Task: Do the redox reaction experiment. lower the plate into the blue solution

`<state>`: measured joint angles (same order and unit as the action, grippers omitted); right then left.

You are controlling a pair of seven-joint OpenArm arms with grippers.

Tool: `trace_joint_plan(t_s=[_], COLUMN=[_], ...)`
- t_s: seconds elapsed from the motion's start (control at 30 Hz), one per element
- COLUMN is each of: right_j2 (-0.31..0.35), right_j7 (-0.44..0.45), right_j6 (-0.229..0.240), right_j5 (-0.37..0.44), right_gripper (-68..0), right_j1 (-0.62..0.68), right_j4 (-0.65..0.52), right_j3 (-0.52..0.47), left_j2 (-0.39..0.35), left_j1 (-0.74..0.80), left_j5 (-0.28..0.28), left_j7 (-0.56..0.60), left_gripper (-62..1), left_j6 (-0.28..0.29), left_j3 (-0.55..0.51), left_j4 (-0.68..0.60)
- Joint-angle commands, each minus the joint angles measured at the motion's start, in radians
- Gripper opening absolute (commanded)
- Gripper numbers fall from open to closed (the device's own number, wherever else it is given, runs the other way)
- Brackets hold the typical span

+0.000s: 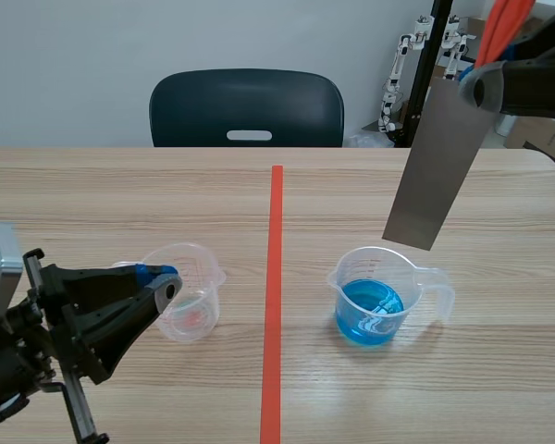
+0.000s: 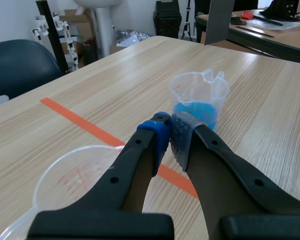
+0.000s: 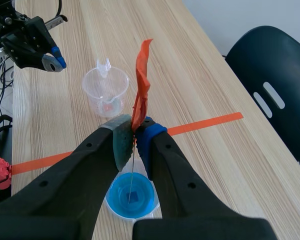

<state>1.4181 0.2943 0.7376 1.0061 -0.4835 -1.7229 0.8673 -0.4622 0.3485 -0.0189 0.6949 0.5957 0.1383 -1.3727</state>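
Where our right gripper (image 1: 486, 88) pinches its top, the plate (image 1: 439, 162) hangs tilted above the cup of blue liquid (image 1: 375, 301). Our left wrist shows the left gripper (image 2: 170, 134) closed and empty. Our right wrist shows the plate edge-on over that cup; the empty cup (image 3: 106, 87) has red marks we cannot read.

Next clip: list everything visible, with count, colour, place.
wooden table: one, light brown
clear plastic beaker of blue solution: one, right of the tape line
grey metal plate: one, hanging above that beaker, not in it
orange strip: one, rising from the plate's top
empty clear plastic beaker: one, red markings, left of the line
dark chair: one, behind the table
left gripper: shut, by the empty beaker
right gripper: shut on the plate's top
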Motion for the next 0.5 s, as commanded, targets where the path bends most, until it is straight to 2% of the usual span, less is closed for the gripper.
trace_joint_plan(t_s=[0.0, 0.17, 0.2, 0.3, 0.47], right_j2=[0.0, 0.0, 0.0, 0.0, 0.0], right_j7=[0.025, 0.027, 0.027, 0.027, 0.027], right_j6=[0.008, 0.008, 0.008, 0.008, 0.008], right_j5=[0.018, 0.018, 0.018, 0.018, 0.018], right_gripper=[-66.9, -66.9, -66.9, -66.9, -66.9], right_j1=[-0.015, -0.015, -0.015, -0.015, -0.015], right_j4=[-0.001, -0.001, -0.001, -0.001, -0.001], right_j3=[-0.003, -0.003, -0.003, -0.003, -0.003], left_j2=[-0.005, -0.006, -0.006, -0.006, 0.0], left_j1=[0.034, 0.168, 0.193, 0.262, 0.356], left_j5=[0.007, 0.007, 0.007, 0.007, 0.007], left_j7=[0.041, 0.092, 0.101, 0.13, 0.175], left_gripper=[-56.5, -56.1, -54.0, -40.0, -7.4], left_j6=[-0.003, -0.003, -0.003, -0.003, -0.005], left_j3=[-0.013, -0.1, -0.116, -0.158, -0.196], left_j4=[-0.027, -0.067, -0.074, -0.088, -0.089])
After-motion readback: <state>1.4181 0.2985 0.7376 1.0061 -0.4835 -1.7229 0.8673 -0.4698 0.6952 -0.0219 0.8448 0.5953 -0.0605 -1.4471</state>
